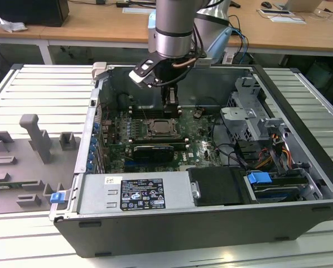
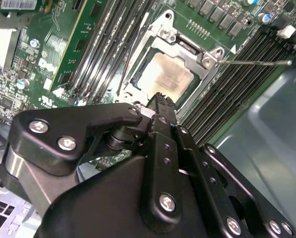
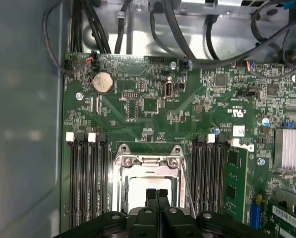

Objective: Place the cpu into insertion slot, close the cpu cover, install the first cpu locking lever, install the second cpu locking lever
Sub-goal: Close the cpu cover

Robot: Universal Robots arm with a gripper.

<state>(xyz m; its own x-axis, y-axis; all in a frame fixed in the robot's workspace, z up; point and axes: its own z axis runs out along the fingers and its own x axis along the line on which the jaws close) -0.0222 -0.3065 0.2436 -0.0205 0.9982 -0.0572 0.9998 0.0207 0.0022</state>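
Gripper (image 3: 157,192) looks pinched shut with nothing in it, hanging just above the cpu (image 3: 142,191). The chip's sitting in the insertion slot (image 2: 137,78) on the green board (image 3: 152,114), with the cpu cover (image 3: 148,161) lying flat around it. 1 thin wire lever (image 2: 252,62) sticks out over the black memory slots (image 2: 237,84), all inside the open computer case (image 1: 211,223).

cpu (image 3: 136,191) partly behind the jaws

Soft, even room light fills the exterior view; shade pools inside the computer case (image 1: 211,234) around the cpu (image 1: 162,127). In the second wrist view the cpu's top glares pale.
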